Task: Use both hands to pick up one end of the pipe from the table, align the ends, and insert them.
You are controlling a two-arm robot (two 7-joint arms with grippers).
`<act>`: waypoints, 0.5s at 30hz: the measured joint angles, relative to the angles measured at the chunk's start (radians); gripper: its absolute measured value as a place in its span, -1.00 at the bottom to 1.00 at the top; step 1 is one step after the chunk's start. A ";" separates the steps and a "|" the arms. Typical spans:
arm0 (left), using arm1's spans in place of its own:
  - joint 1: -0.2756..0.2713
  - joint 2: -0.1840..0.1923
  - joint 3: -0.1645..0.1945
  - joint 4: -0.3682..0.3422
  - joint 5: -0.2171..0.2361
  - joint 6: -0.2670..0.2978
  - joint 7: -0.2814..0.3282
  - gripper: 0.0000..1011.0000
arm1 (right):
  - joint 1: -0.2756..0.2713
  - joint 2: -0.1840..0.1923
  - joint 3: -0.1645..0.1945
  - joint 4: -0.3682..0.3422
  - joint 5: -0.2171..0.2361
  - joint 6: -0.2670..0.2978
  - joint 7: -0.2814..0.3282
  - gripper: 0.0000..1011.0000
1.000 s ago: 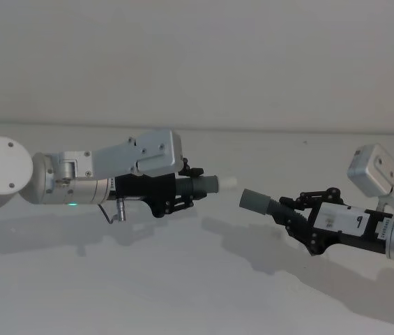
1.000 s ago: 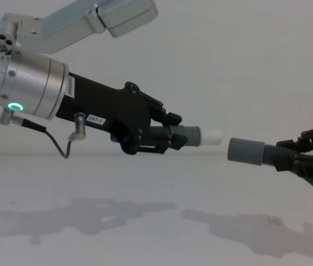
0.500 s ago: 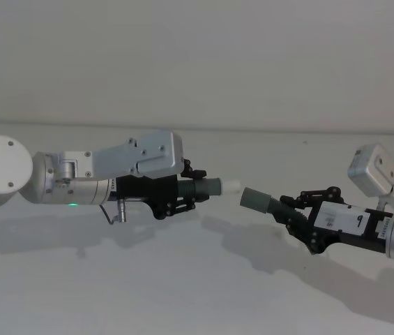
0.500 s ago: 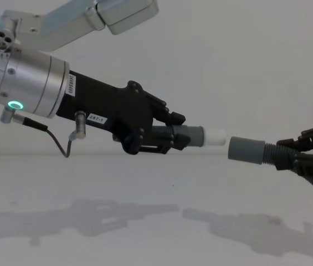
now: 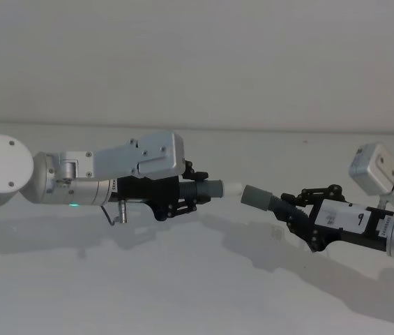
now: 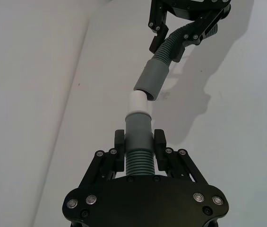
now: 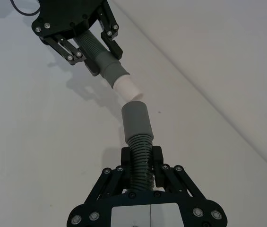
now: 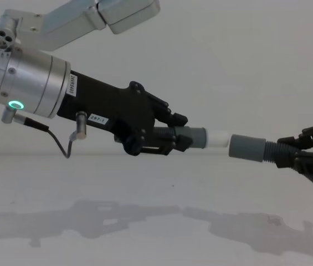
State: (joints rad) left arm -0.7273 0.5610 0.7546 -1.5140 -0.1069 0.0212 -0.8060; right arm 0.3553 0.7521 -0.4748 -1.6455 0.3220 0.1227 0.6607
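Fingers (image 6: 159, 142) of both grippers clamped on pipe halves, ends just meeting.
Slight angle between white tip (image 8: 219, 138) and right collar (image 8: 246, 148) risked jamming.

You're looking at some kind of bare robot test setup, lab-style: a plain white table (image 5: 183, 293) running back to a blank pale wall (image 5: 197, 56), with just the 2 arms' shadows (image 8: 117, 219) lying across the tabletop.
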 joint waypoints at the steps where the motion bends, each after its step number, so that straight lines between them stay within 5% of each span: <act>1: 0.000 0.000 0.000 0.000 0.000 0.000 0.000 -0.29 | -0.001 0.000 0.001 0.000 0.000 0.000 0.000 -0.48; 15: -0.001 -0.002 0.003 0.003 -0.014 0.003 -0.004 -0.29 | -0.007 0.001 0.009 -0.008 -0.004 -0.005 -0.006 -0.48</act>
State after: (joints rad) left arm -0.7285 0.5591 0.7575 -1.5107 -0.1207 0.0244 -0.8096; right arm 0.3481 0.7527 -0.4657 -1.6538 0.3181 0.1174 0.6546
